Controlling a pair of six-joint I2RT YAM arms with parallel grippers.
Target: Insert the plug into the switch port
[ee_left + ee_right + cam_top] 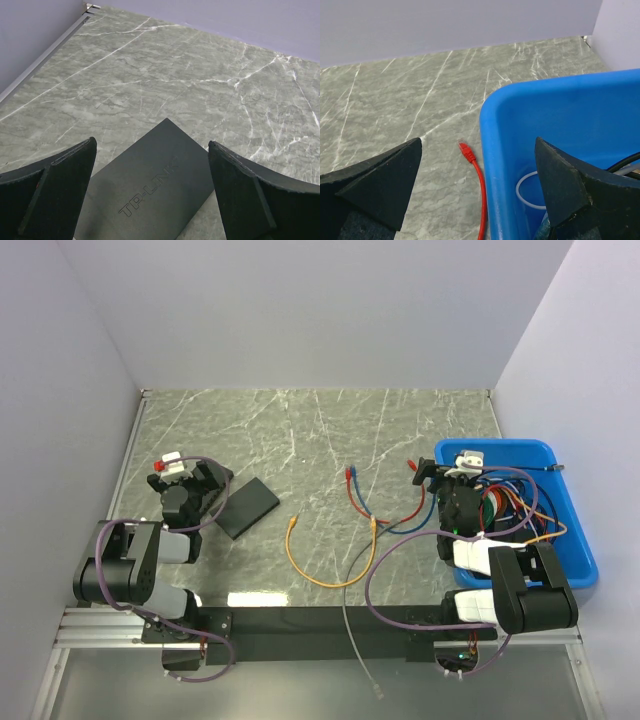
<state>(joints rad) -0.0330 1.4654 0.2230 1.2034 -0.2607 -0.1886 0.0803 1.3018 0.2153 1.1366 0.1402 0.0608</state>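
The black TP-LINK switch [250,506] lies flat left of the table's middle; its ports do not show. In the left wrist view its top [150,195] lies between and just below my fingers. My left gripper [212,483] [152,145] is open and empty at the switch's left end. My right gripper [428,473] [478,142] is open and empty, straddling the left rim of the blue bin [575,540] [492,130]. A red cable's plug [413,465] [465,150] lies on the table just left of the bin.
An orange cable [320,575] with a plug at each end lies at the middle front. A red and a blue cable [360,502] lie beside it. A white cable [355,640] runs off the front edge. The bin holds several tangled cables [505,505].
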